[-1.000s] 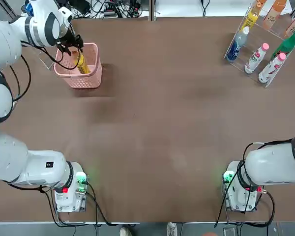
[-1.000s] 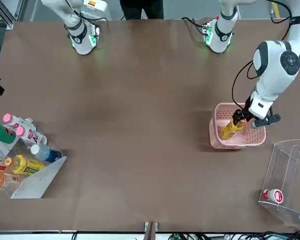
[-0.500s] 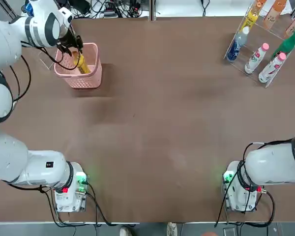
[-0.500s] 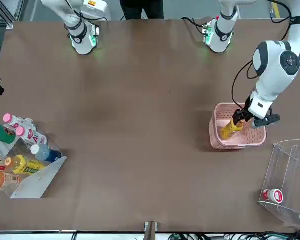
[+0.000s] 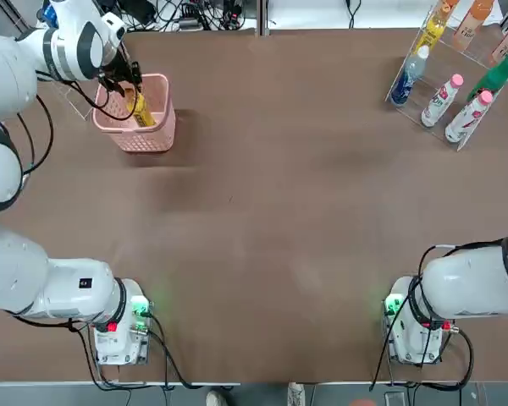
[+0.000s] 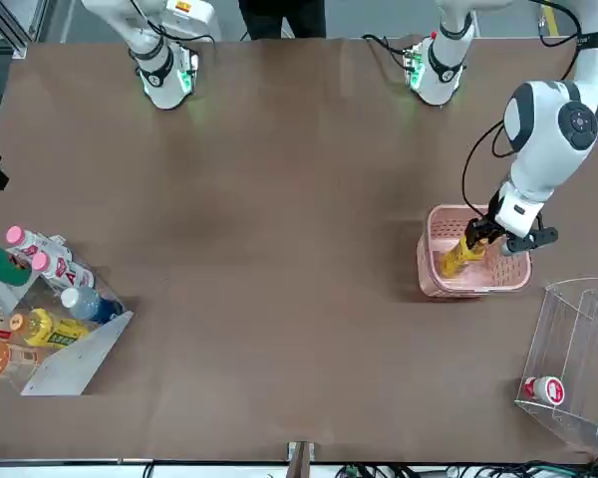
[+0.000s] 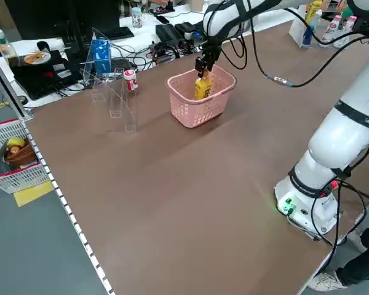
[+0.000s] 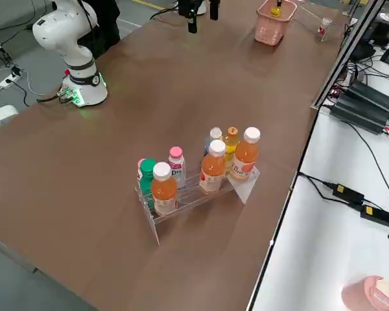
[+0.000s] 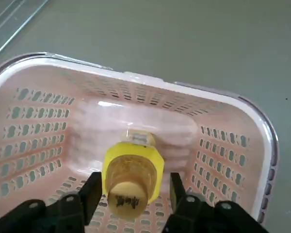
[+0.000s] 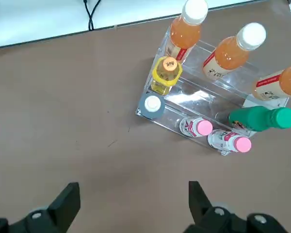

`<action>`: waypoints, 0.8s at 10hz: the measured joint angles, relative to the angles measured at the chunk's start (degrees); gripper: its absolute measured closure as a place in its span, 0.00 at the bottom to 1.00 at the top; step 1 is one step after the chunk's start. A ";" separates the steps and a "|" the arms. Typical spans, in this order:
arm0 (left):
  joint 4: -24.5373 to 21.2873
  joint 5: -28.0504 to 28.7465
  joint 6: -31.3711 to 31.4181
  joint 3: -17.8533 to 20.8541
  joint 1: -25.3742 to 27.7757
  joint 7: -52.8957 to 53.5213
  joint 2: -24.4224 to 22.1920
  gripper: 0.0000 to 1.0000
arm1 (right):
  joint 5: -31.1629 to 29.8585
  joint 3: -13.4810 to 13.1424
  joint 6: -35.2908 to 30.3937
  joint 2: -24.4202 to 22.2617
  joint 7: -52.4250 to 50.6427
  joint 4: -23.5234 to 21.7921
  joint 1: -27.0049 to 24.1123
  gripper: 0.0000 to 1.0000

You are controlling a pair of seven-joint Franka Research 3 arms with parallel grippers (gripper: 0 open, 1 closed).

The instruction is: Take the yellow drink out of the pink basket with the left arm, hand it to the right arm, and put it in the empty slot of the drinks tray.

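Note:
The yellow drink (image 9: pixel 131 170) leans upright inside the pink basket (image 9: pixel 223 141) at the table's far left (image 5: pixel 144 135). My left gripper (image 9: pixel 136 189) reaches down into the basket (image 6: pixel 468 284), open, one finger on each side of the drink's (image 6: pixel 456 257) cap end with small gaps. My right gripper (image 10: pixel 133 187) hovers wide open and holds nothing, looking down on the drinks tray (image 10: pixel 203 104). The tray (image 5: pixel 457 76) carries blue, pink-capped, green, yellow and orange bottles. An empty slot (image 10: pixel 203 94) shows in its middle row, between the yellow-orange and green bottles.
A clear acrylic box (image 6: pixel 568 368) with a small red-white can (image 6: pixel 546 388) stands beside the basket, toward the table corner. Cables lie along the far edge (image 5: pixel 186 17). Someone's shoes (image 5: pixel 216 396) show at the near edge between the arm bases.
The left gripper's jaws have narrowed around the yellow drink's top while the arm stayed over the basket. The right arm has not moved.

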 joint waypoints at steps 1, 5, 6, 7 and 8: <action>0.00 0.00 0.00 0.00 0.00 0.00 0.00 0.41 | 0.00 0.00 0.00 0.00 0.00 0.00 0.00 0.01; 0.00 0.00 0.00 0.03 0.00 0.00 0.00 0.51 | 0.00 0.00 0.00 0.00 0.00 0.00 0.00 0.01; 0.00 0.00 0.00 0.04 0.01 0.00 0.00 0.52 | 0.00 -0.01 0.00 0.00 0.00 0.00 0.00 0.01; 0.00 0.02 0.00 0.07 0.02 0.00 0.00 0.56 | 0.00 -0.02 0.00 0.00 0.00 0.00 0.00 0.01; 0.00 0.03 0.00 0.08 0.05 0.02 0.00 0.62 | 0.00 -0.02 0.00 0.00 0.00 0.00 0.00 0.01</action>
